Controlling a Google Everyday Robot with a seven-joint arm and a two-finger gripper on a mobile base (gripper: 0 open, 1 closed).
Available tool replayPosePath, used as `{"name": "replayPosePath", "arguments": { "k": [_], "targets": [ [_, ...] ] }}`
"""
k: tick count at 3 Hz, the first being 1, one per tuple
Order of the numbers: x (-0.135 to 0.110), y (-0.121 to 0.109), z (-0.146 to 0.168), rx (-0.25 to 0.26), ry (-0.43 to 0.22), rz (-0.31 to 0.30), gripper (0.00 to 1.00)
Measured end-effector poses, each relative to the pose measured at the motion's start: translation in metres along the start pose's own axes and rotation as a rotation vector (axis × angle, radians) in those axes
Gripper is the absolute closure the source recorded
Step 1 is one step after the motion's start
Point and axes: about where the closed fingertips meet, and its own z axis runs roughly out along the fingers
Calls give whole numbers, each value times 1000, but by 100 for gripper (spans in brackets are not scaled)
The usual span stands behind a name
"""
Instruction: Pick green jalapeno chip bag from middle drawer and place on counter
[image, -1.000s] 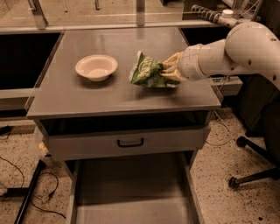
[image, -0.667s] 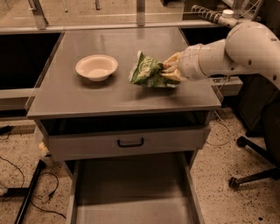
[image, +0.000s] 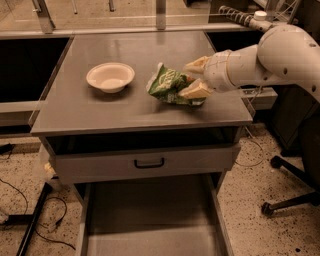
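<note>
Opening claw around bag on counter

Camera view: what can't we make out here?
- green jalapeno chip bag: right end hidden by the claw, which is over the counter; lettering too small to read.
- middle drawer: front cut off by the bottom edge.
- arm: base cut off by the right edge.

Lab: robot hand over counter, cables, office chair.
</note>
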Motion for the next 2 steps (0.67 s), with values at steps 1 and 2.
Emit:
{"name": "replayPosePath", "arguments": {
  "k": [1, 2],
  "targets": [
    [0, 0, 0, 0, 0, 0, 0],
    [0, 0, 0, 0, 0, 0, 0]
  ]
}}
